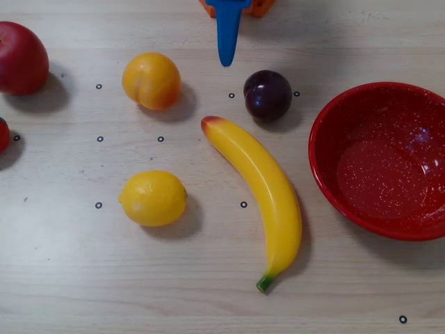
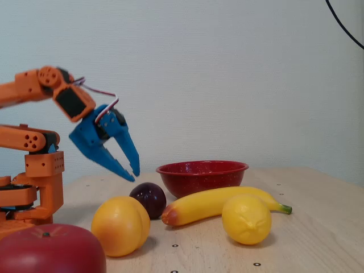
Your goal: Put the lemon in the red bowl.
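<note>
With the gripper (image 2: 132, 174) hanging empty and slightly parted above the table's far edge, bring it down over the lemon (image 1: 153, 198) sitting mid-table toward the near edge, squeeze its narrow width, then carry it over the banana (image 1: 259, 188) to the red bowl (image 1: 327, 174) at the right edge.

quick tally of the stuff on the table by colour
yellow: 2, lemon and banana
orange-yellow: 1, round fruit
red: 3, bowl, apple, a cut-off item at the left edge
dark purple: 1, plum
total: 7
</note>
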